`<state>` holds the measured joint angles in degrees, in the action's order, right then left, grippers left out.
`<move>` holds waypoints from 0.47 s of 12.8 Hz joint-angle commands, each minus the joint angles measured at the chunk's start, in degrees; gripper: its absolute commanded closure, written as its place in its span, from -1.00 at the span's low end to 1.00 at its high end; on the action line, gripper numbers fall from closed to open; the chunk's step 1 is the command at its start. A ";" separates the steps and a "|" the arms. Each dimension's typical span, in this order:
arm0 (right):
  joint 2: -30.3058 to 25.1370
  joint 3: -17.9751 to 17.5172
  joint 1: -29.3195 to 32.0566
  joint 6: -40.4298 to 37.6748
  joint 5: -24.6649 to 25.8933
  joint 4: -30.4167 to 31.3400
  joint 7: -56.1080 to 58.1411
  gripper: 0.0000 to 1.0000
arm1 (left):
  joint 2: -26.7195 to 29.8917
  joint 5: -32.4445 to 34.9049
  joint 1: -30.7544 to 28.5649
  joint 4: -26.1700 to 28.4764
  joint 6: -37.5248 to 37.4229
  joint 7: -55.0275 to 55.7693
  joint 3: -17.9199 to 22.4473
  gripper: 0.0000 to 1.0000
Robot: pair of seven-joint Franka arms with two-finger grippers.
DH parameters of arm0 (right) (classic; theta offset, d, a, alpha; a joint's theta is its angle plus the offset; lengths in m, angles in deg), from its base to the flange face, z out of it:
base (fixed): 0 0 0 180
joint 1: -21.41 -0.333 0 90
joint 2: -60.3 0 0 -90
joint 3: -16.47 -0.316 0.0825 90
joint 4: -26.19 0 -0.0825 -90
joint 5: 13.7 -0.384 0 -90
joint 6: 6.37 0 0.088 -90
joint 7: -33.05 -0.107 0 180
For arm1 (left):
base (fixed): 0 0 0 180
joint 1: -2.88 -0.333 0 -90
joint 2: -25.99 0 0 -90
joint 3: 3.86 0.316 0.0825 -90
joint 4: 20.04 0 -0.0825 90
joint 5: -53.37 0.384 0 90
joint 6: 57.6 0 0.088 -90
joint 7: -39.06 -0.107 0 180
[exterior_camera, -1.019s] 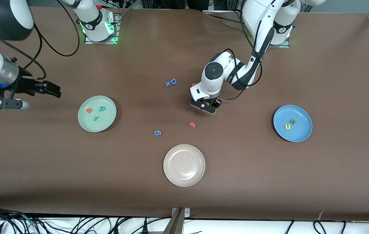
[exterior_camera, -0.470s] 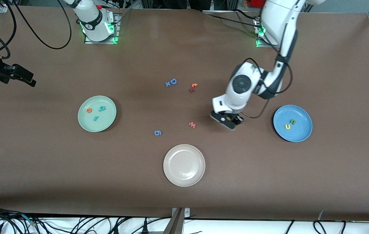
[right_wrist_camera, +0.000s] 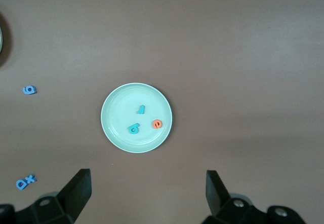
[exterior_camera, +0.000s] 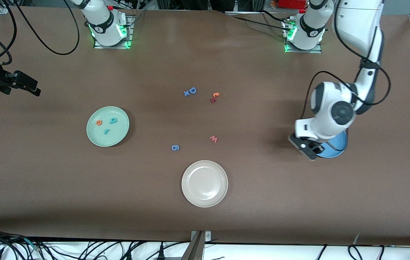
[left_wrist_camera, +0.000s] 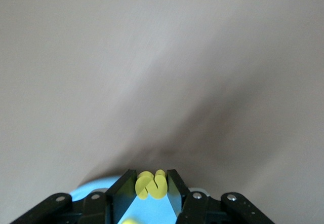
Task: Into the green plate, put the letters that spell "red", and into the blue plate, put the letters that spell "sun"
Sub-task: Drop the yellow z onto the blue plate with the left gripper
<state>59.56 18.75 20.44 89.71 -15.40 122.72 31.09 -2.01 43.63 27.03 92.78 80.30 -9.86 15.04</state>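
Hands split our work: the left hand [exterior_camera: 307, 148] pinches the yellow "s" [left_wrist_camera: 151, 184] over the blue plate's [exterior_camera: 337, 148] rim for dropping, while the right hand [right_wrist_camera: 147, 193] waits spread off to the side of the green plate [right_wrist_camera: 112, 127].

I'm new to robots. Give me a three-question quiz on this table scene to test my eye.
1. True or false: the left gripper is shut on the small yellow foam letter.
2. How many foam letters lie in the round mint-green plate? A) one B) three C) five
3. Fill in: the left gripper hangs over the rim of the round ____ plate.

Key: 1 true; 2 B; 3 blue. The right gripper waits open at its end of the table.
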 commanded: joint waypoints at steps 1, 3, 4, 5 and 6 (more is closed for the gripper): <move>0.21 -0.70 0.71 -0.89 -1.03 -0.55 1.77 -1.00 | 1.01 -2.21 -1.90 2.13 -2.28 -4.52 1.74 0.56; 0.12 -0.79 0.71 -1.16 -0.06 -0.55 3.27 -1.00 | 0.92 -2.38 -3.32 4.85 -2.28 -4.43 2.10 0.54; 0.03 -0.88 0.62 -1.07 0.03 -0.55 2.84 -1.00 | 0.49 -2.30 -3.41 5.21 -2.28 -3.91 2.10 0.18; 0.03 -0.88 0.62 -1.07 -0.06 -0.64 2.66 -1.00 | -0.30 -2.30 -2.89 4.95 -2.28 -3.38 2.01 -0.91; 0.12 -0.79 0.71 -1.16 -0.23 -0.64 2.92 -1.00 | -0.13 -2.30 -2.79 4.78 -2.37 -2.59 2.01 -1.00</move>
<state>59.63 18.51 20.43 89.49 -15.40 122.73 33.01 -2.39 43.28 23.45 97.55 78.27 -12.19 16.87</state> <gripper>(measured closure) 0.000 0.476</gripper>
